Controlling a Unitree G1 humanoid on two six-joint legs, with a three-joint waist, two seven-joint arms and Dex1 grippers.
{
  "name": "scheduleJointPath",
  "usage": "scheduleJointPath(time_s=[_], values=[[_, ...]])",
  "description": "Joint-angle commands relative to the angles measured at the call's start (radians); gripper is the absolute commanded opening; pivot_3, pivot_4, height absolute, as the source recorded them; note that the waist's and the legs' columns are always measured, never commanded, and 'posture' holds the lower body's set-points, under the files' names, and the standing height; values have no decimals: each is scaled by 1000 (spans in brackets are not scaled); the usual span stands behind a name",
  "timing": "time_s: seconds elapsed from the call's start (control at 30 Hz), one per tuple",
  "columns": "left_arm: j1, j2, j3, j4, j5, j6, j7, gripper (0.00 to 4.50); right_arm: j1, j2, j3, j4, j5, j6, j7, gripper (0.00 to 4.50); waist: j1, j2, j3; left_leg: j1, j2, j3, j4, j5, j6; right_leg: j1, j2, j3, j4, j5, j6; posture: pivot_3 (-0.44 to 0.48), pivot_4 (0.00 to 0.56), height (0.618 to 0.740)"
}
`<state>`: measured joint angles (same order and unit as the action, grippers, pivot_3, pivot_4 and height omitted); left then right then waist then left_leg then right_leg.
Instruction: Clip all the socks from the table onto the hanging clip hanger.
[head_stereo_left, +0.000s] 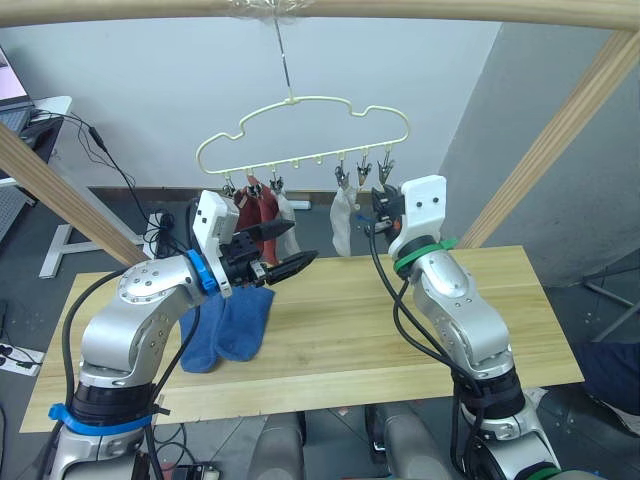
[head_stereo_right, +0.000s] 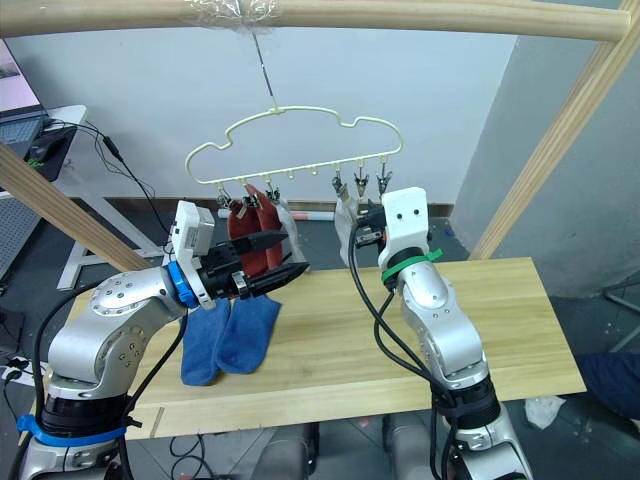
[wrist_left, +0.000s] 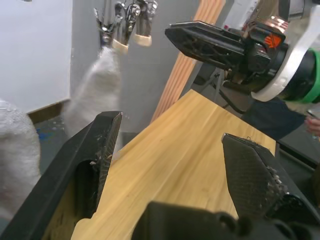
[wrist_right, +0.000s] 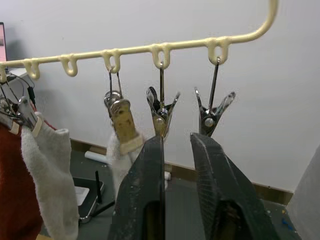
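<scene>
Long light-wood plank table (head_stereo_left: 400, 330) before a white wall; two blue knit socks (head_stereo_left: 228, 325) lie at its left. Pale-yellow wire clip hanger (head_stereo_left: 300, 135) holds red and grey socks. Left gripper (head_stereo_left: 290, 250) gapes empty; right gripper (wrist_right: 176, 150), nearly closed and empty, sits under a bare clip.

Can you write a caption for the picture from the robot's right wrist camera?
Right gripper raised just under two empty metal clips on the pale-yellow clip hanger, with grey socks already clipped up.

Silver-grey metal arms with black cables. White wrist housings; blue band at the left wrist, green at the right. Black fingers on left gripper (head_stereo_left: 285, 250) and right gripper (wrist_right: 177, 150).
</scene>
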<state>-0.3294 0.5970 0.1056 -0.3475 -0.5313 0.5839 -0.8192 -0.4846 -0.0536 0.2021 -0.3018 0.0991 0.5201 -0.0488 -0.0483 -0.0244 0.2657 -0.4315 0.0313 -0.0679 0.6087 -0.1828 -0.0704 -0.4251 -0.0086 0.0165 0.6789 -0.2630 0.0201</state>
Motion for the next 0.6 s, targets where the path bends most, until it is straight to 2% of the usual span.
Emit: scheduleJointPath(time_s=[0.03, 0.6], values=[[-1, 7, 30, -58, -35, 12, 21, 3650, -25, 29, -13, 14, -25, -48, -3, 793, 2, 0, 0, 0, 0, 0, 0, 0, 0, 0, 0, 0, 0, 0, 0, 50, 275, 740], [14, 29, 57, -142, -106, 63, 83, 3650, -97, 128, -53, 181, -58, -114, -10, 793, 20, 0, 0, 0, 0, 0, 0, 0, 0, 0, 0, 0, 0, 0, 0, 87, 266, 740]])
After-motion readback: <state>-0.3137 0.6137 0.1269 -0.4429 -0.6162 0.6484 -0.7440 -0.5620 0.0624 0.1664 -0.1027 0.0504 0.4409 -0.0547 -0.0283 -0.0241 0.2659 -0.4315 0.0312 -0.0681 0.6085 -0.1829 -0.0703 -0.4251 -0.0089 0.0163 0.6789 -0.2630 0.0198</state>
